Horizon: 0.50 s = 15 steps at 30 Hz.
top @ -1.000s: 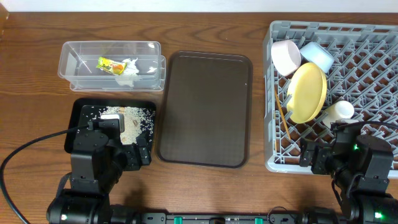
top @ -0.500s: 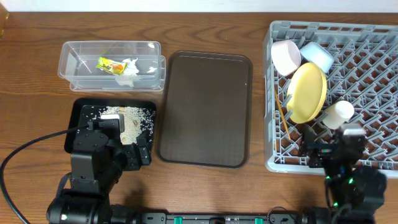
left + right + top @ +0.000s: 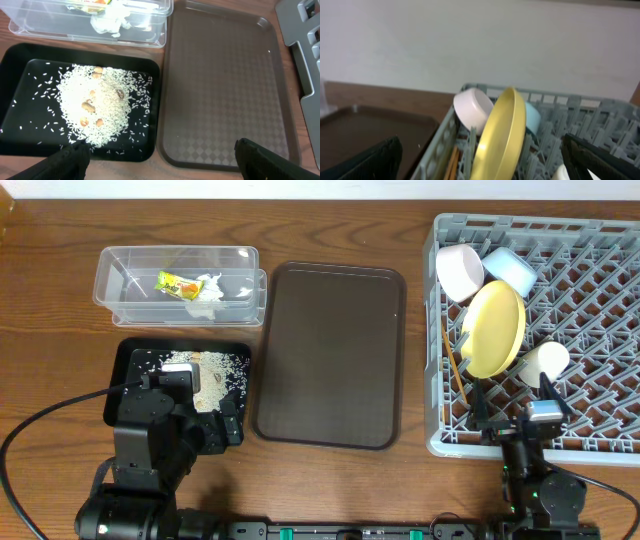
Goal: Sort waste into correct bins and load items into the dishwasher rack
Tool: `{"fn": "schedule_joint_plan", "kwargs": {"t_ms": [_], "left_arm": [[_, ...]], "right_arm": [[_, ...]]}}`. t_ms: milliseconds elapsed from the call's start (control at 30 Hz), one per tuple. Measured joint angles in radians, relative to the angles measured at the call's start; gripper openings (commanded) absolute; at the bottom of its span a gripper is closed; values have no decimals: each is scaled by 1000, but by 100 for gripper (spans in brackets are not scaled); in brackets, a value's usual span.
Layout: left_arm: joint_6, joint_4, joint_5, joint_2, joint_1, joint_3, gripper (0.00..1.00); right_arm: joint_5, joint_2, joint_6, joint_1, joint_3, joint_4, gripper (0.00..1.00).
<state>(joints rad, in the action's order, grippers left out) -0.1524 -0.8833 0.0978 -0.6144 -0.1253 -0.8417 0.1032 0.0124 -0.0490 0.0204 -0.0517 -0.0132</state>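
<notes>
The light grey dishwasher rack (image 3: 600, 310) holds the yellow plate (image 3: 495, 328) on edge, the white bowl (image 3: 460, 272), the light blue bowl (image 3: 510, 270), the white cup (image 3: 545, 362) and the chopsticks (image 3: 452, 365). My right gripper (image 3: 513, 408) is open and empty at the rack's front edge; its view shows the plate (image 3: 502, 135) and white bowl (image 3: 475, 107). The clear tub (image 3: 125, 280) holds the wrapper (image 3: 178, 283) and tissue (image 3: 207, 288). Rice (image 3: 205, 370) lies in the black tray (image 3: 125, 375). My left gripper (image 3: 160, 160) is open and empty over the black tray's front edge.
The large dark brown serving tray (image 3: 330, 355) lies bare between the bins and the rack. A black cable (image 3: 50, 420) runs along the table at the left. The rack's corner (image 3: 305, 30) shows at the right of the left wrist view.
My right gripper has moved slightly further over the rack and tilted up. The white cup stays in the rack. The left arm has not moved.
</notes>
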Motion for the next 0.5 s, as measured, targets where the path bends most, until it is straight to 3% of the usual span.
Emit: {"fn": "schedule_joint_plan", "kwargs": {"t_ms": [500], "left_arm": [[0, 0, 0, 0, 0, 0, 96]], "right_arm": [[-2, -1, -51, -40, 45, 76, 99]]}}
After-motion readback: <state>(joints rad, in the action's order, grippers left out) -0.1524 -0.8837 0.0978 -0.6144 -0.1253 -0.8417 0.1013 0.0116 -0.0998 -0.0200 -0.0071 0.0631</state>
